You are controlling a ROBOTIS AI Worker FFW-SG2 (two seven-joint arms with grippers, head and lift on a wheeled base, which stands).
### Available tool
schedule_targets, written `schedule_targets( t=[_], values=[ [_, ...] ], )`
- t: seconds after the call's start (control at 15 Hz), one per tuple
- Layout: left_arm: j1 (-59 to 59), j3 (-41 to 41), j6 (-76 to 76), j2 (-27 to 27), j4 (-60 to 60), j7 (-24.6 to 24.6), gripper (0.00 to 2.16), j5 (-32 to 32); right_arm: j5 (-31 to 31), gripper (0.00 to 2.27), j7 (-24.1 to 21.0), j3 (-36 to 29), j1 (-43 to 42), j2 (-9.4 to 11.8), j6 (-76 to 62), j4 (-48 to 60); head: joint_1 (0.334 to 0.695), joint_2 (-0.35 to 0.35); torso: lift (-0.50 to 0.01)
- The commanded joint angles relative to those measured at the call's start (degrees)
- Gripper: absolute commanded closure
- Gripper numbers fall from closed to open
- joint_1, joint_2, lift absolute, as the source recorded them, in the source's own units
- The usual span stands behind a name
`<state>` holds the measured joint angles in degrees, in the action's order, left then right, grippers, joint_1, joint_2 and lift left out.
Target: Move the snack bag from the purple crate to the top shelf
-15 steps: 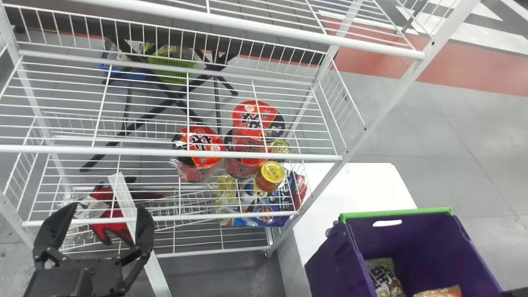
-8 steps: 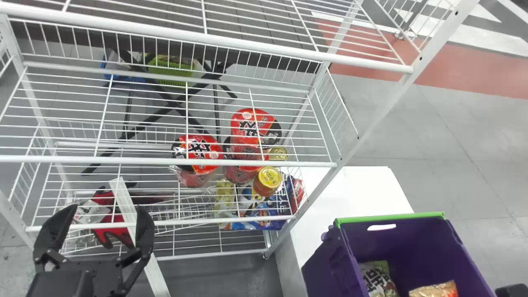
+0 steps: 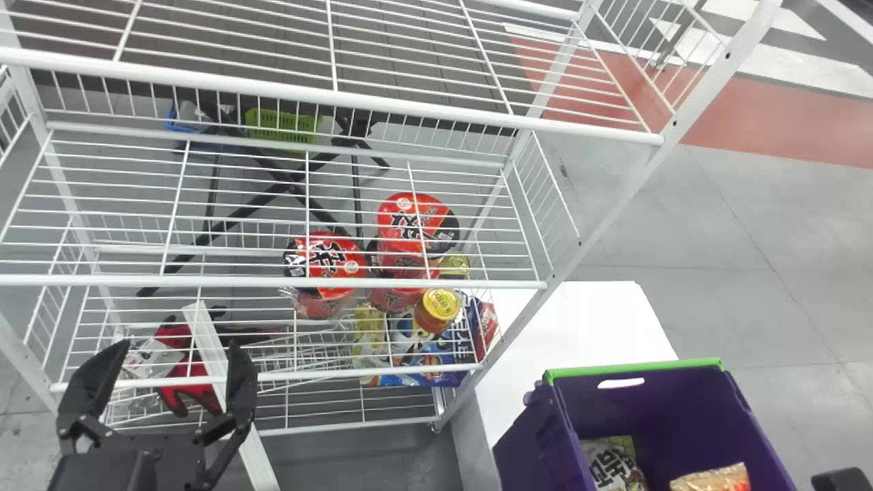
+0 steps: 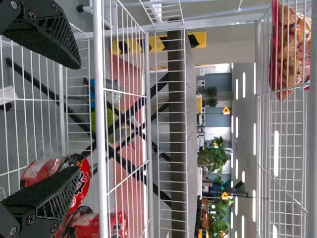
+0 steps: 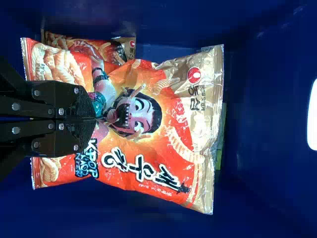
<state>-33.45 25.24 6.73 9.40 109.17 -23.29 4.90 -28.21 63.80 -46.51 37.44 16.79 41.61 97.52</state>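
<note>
This looks like a shop's stocking corner, or a mock-up of one, set inside a large indoor hall. The white wire rack (image 3: 327, 97) carries packaged groceries: red noodle tubs (image 3: 327, 259), a yellow-lidded jar (image 3: 438, 307) and, near its right end, bright food packets (image 3: 443, 361) (much as a corner store would have them). Around it lies smooth grey flooring (image 3: 682, 273), with a red band (image 3: 805, 123) on the far right. Farther back, leafy plants (image 4: 213, 153) stand in the hall beneath rows of strip lights (image 4: 237, 89).
</note>
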Motion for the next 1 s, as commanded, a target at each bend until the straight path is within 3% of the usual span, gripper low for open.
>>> schedule_targets(
  t=[0.0, 0.93],
  values=[
    [-0.1, 0.1, 0.0, 0.0, 0.0, 0.0, 0.09, 0.1, 0.0, 1.95, 0.0, 0.0, 0.0, -0.1, 0.0, 0.1, 0.695, -0.35, -0.299],
    [0.0, 0.0, -0.2, 0.0, 0.7, 0.2, 0.09, 0.4, -0.4, 1.95, 0.0, 0.6, -1.4, -0.1, 0.4, 0.4, 0.695, -0.35, -0.243]
  ],
)
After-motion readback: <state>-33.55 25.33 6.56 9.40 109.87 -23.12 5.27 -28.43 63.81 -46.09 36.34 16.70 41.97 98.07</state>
